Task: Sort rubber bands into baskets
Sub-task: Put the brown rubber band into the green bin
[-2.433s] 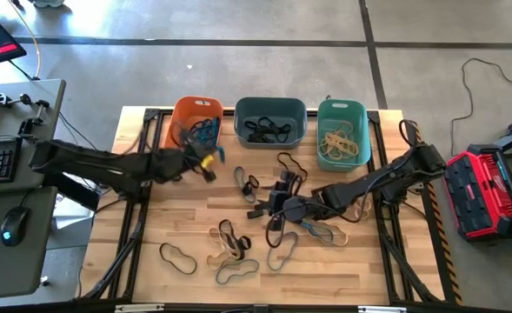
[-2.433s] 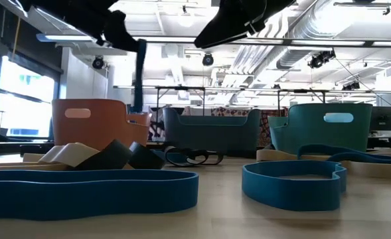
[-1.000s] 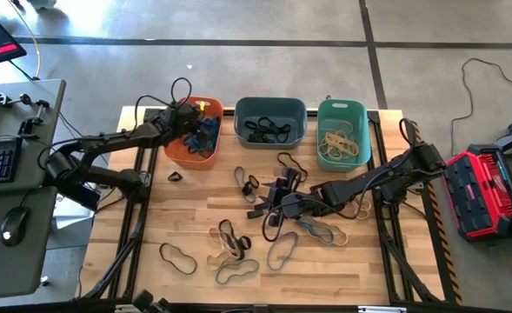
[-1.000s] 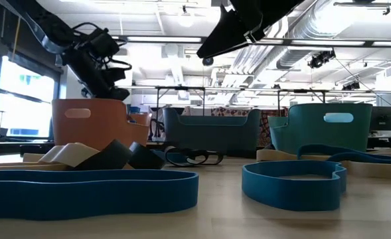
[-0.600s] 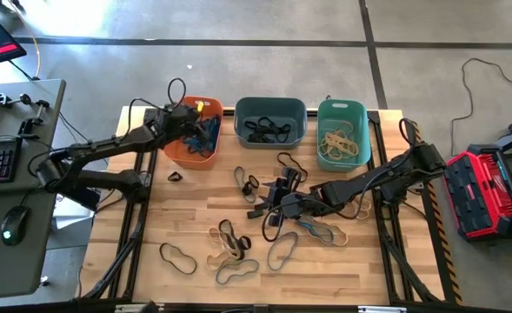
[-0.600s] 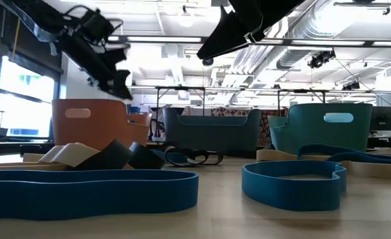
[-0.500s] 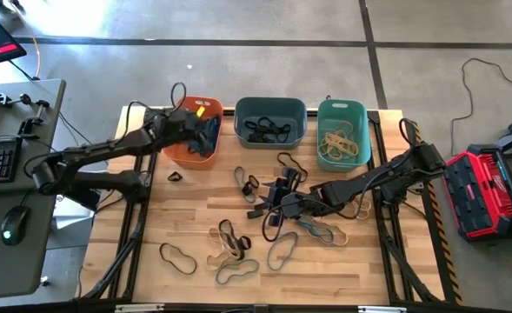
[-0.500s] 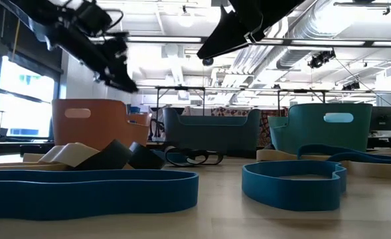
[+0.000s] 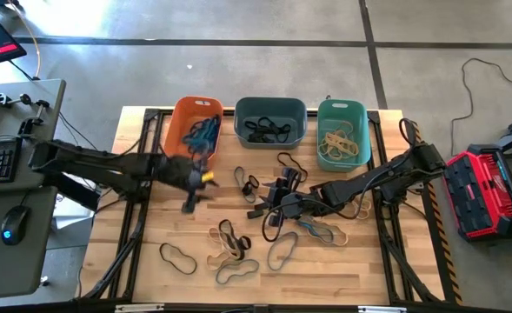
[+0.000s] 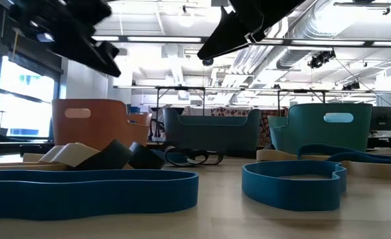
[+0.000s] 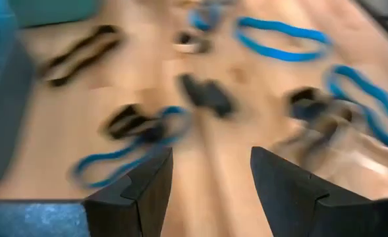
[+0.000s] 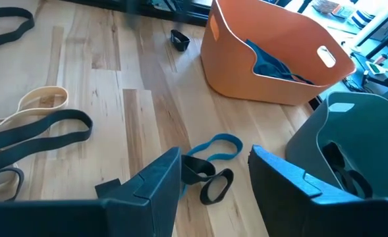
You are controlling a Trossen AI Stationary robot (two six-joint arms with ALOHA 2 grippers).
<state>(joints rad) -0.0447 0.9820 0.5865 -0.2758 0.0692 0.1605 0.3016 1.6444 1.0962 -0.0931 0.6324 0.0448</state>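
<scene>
Loose rubber bands (image 9: 234, 242) in blue, dark and tan lie scattered over the middle and near part of the desk (image 9: 342, 269), while sorted ones sit by colour in the row at its far edge: blue in the orange basket (image 9: 195, 126), dark in the slate basket (image 9: 269, 122), tan in the teal basket (image 9: 341, 132). The left claw (image 9: 195, 183), spread and empty, hangs just in front of the orange basket, probably heading for another band. The right claw (image 12: 213, 172) hovers spread over a blue-and-dark band cluster (image 12: 210, 161), holding nothing.
</scene>
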